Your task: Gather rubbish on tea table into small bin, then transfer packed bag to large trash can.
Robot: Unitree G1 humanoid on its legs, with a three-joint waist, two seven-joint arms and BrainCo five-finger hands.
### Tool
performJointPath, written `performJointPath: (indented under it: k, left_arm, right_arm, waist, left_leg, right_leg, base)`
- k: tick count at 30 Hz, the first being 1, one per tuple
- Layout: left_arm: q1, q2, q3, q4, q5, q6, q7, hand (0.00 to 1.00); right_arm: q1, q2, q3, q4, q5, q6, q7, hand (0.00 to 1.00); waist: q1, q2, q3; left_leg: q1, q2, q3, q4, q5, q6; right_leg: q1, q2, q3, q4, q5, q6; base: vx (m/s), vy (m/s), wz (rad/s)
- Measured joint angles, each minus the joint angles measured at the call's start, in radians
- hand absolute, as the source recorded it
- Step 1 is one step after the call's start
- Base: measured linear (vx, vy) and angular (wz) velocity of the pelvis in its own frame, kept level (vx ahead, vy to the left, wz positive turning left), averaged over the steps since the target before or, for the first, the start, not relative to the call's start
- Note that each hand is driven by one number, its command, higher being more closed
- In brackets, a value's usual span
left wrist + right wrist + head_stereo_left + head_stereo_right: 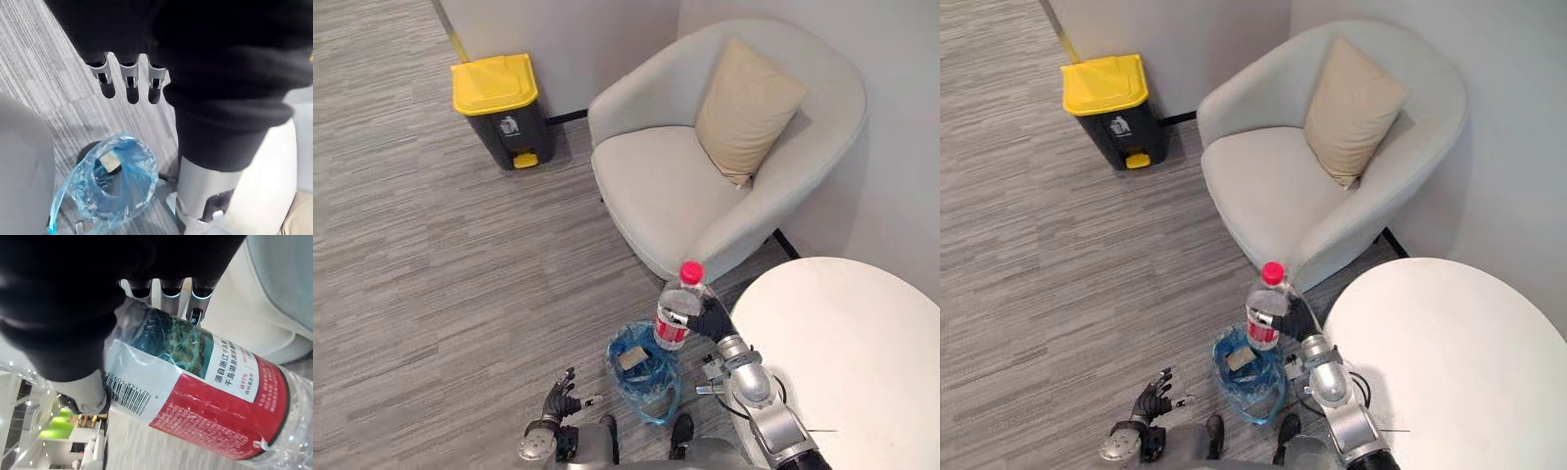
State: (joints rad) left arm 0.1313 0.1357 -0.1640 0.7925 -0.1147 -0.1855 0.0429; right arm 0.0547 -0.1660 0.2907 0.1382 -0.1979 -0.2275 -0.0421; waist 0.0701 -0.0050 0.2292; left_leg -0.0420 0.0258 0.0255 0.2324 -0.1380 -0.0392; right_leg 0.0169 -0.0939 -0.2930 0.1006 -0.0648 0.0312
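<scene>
Fingers (172, 288) and thumb of the right robot hand (711, 319) curl round the labelled middle of a clear plastic bottle (676, 311), gripping it in the lower middle of the frame. The bottle stands nearly upright, its long axis running up the frame, with the red cap (691, 271) on top and leaning slightly to the right. It hangs in the air just above the upper right rim of the small bin (651, 401). The bin is lined with a blue bag (128, 188) whose mouth gapes open, and a tan scrap (108, 161) lies inside. The left robot hand (561, 396) sits at the bottom edge, left of the bin and apart from it, fingers loose and spread, holding nothing. Right of the gripping hand curves the rounded edge of the white table (847, 343), near the wrist. Above the bottle in the frame is the front edge of a pale armchair (666, 186) with a beige cushion (747, 103). Grey striped floor (431, 274) spreads wide across the left half, from the bin up to the yellow-lidded large trash can (502, 108) by the wall, upper left.
</scene>
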Motion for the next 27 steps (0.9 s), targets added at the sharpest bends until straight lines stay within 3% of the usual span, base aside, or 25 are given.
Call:
performJointPath:
  k: [6, 10, 13, 27]
  left_arm:
    - [-0.053, -0.007, 0.001, -0.008, -0.001, -0.003, 0.002, 0.0]
    - [-0.123, 0.005, 0.004, -0.01, -0.011, -0.011, 0.011, 0.0]
    - [-0.136, 0.008, 0.021, -0.033, -0.032, -0.016, 0.027, 0.0]
    - [-0.277, -0.045, 0.1, -0.208, -0.053, -0.028, 0.065, 0.0]
  right_arm:
    - [-0.207, -0.041, 0.071, 0.142, 0.0, 0.01, -0.003, 1.0]
    - [-0.333, -0.061, 0.09, 0.21, -0.001, 0.02, -0.022, 1.0]
    - [-0.385, -0.066, 0.117, 0.23, -0.003, 0.037, -0.028, 1.0]
    - [-0.621, -0.095, 0.078, 0.2, -0.049, 0.059, -0.133, 1.0]
  waist:
    - [0.018, 0.055, 0.098]
    - [0.028, 0.055, 0.172]
    - [0.032, 0.053, 0.193]
    - [0.051, 0.039, 0.264]
  left_leg:
    - [-0.137, -0.005, -0.024, 0.067, 0.025, 0.001]
    - [-0.279, -0.014, -0.019, 0.142, 0.016, 0.013]
    - [-0.393, -0.016, -0.014, 0.228, -0.003, 0.024]
    - [-0.88, 0.046, 0.028, 0.485, -0.002, 0.033]
  right_leg:
    - [-0.141, -0.023, -0.036, 0.126, -0.013, -0.022]
    - [-0.319, -0.072, -0.041, 0.322, -0.081, -0.032]
    - [-0.436, -0.097, -0.039, 0.434, -0.127, -0.031]
    - [-0.919, -0.142, -0.038, 0.718, -0.162, -0.079]
  base:
    - [-0.16, -0.005, 0.24]
    - [-0.28, -0.028, 0.25]
    - [-0.28, -0.026, 0.16]
    - [-0.14, -0.06, 0.06]
